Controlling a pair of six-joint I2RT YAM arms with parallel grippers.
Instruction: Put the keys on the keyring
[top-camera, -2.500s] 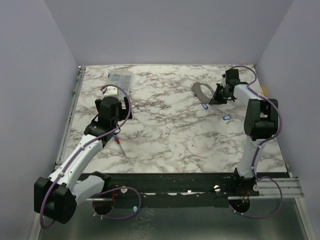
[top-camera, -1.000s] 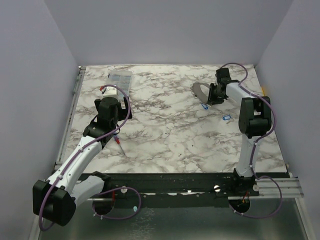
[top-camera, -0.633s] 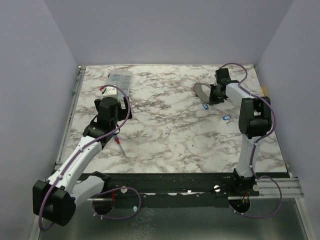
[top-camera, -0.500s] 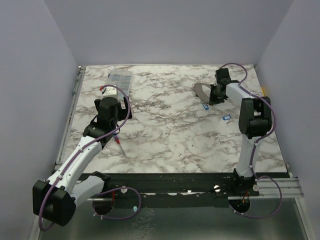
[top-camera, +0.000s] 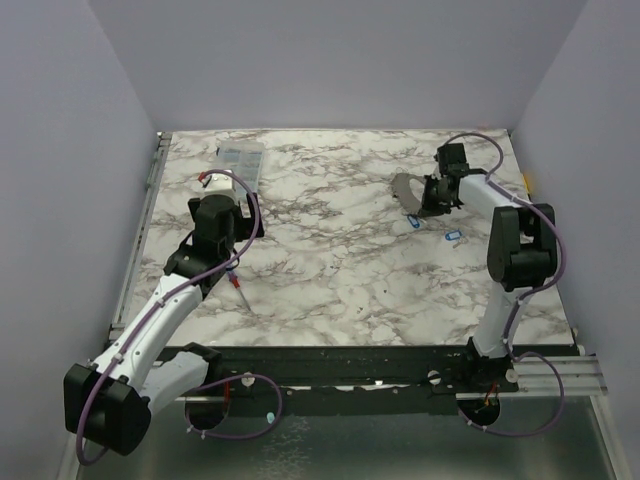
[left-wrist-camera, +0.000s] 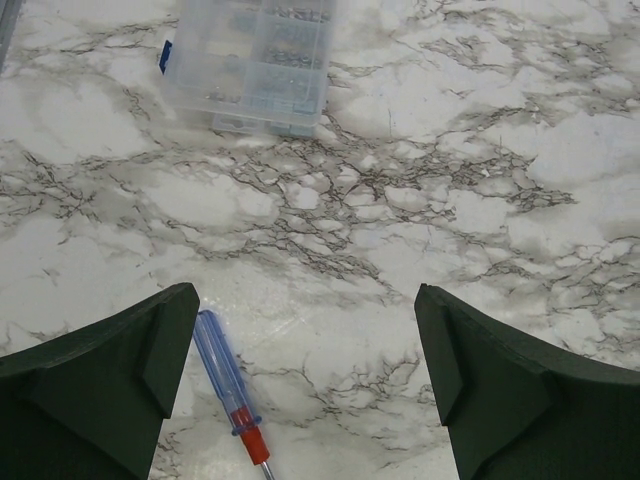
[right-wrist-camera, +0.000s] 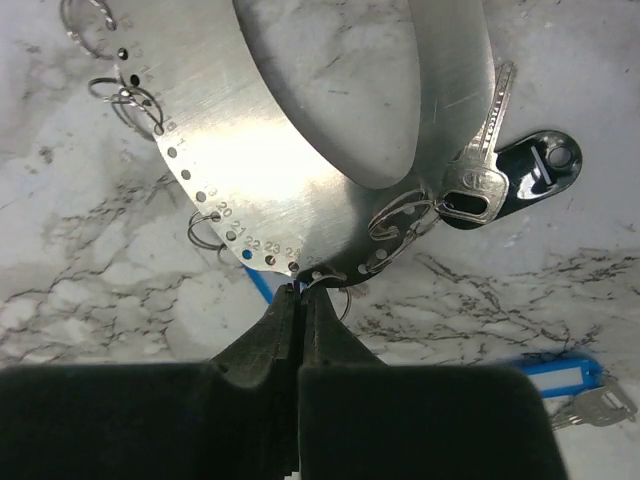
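The keyring (right-wrist-camera: 250, 170) is a wide grey metal band with numbered holes and small wire loops along its rim; it also shows in the top view (top-camera: 404, 187) at the back right of the table. My right gripper (right-wrist-camera: 302, 290) is shut, pinching the band's lower rim, and shows in the top view (top-camera: 432, 196). A dark-headed key (right-wrist-camera: 520, 172) hangs from a loop on the band. A blue-tagged key (right-wrist-camera: 565, 382) lies on the table beside it; two blue keys (top-camera: 413, 221) (top-camera: 449, 236) show from above. My left gripper (left-wrist-camera: 305, 292) is open and empty, far to the left (top-camera: 226, 262).
A clear plastic compartment box (left-wrist-camera: 250, 65) stands at the back left (top-camera: 240, 155). A blue and red screwdriver (left-wrist-camera: 228, 388) lies by my left finger, and in the top view (top-camera: 238, 289). The marble table (top-camera: 330, 280) is walled on three sides.
My right gripper reached the ring, shut on its rim and has drawn it slightly right and nearer. The left arm has barely moved.
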